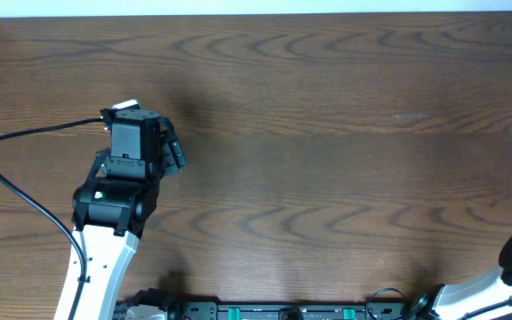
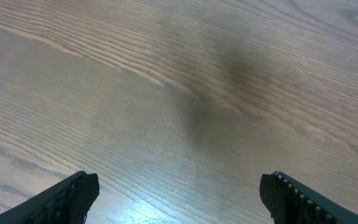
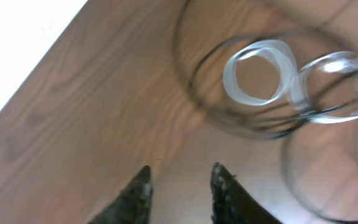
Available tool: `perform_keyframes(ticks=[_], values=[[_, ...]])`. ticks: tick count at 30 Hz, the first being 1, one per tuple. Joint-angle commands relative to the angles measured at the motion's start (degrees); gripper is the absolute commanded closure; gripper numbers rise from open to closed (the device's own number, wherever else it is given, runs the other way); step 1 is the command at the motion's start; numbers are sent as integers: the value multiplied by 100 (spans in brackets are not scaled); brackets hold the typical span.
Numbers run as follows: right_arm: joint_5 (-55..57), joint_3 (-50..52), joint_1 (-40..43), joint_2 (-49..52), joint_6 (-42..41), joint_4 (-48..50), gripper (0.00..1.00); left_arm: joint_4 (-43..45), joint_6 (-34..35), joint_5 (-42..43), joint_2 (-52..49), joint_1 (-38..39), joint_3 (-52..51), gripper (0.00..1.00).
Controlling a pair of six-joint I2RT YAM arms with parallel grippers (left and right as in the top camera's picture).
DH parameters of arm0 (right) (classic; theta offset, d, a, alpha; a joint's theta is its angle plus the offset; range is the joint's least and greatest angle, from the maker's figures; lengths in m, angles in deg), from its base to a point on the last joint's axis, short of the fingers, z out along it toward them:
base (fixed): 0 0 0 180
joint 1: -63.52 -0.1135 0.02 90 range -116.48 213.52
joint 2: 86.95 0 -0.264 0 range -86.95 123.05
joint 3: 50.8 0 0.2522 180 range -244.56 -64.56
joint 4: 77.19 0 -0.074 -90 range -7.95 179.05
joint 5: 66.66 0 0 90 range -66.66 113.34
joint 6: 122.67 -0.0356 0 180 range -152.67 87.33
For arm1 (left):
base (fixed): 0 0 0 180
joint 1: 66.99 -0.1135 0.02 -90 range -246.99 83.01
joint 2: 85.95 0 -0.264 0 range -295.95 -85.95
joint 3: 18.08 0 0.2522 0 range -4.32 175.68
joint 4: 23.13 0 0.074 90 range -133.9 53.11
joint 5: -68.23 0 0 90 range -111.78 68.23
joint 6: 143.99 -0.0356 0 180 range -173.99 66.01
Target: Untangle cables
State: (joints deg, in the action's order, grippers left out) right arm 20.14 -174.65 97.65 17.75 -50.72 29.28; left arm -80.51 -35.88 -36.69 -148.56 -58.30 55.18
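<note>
Near the left edge of the table [image 1: 327,89], my left gripper [image 2: 179,186] hangs over the wood with its jaws spread wide and nothing between them. The arm's own thick black wire [image 1: 38,129] loops out toward that edge. Over by the right edge, my right wrist camera gives me the cables [image 3: 289,68], badly blurred: white loops and thin black loops lying overlapped on the wood. My right gripper [image 3: 180,180] is moving fast, high above the table, jaws parted only a little and holding nothing.
</note>
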Motion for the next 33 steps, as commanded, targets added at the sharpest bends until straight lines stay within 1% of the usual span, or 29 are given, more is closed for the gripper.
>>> perform_keyframes(ticks=[1, 3, 5, 9, 15, 21, 24, 28, 31, 33], values=[[-1576, 37, -249, 175, 855, -76, 68, -26, -208, 409, 0, -26, 35, 12], [-1626, 37, -483, 181, 1252, -144, 68, -9, -538, 815, -31, -26, 35, 12], [-1663, 37, -756, 179, 1515, -149, 67, -2, -710, 1093, -74, -26, 35, 12], [-1681, 37, -1506, 166, 1810, -280, 63, -46, -848, 1220, -94, -26, 35, 12], [-1598, 37, -2767, 164, 1867, -560, 63, -221, -1005, 1215, -87, -26, 35, 12], [-741, 37, -4028, 72, 1757, -695, 62, -334, -1176, 1215, -87, -26, 35, 12], [-654, 37, -4465, -289, 1694, -734, 62, -393, -1335, 1202, -87, -26, 35, 12], [-503, 37, -4841, -970, 1646, -1054, 61, -352, -1342, 1126, -87, -26, 35, 12], [-155, 59, -5171, -1440, 1585, -1469, 62, -278, -1342, 1128, -87, -26, 35, 12], [326, 203, -5495, -1801, 1388, -1624, 63, -219, -1342, 1126, -87, -26, 35, 12]])
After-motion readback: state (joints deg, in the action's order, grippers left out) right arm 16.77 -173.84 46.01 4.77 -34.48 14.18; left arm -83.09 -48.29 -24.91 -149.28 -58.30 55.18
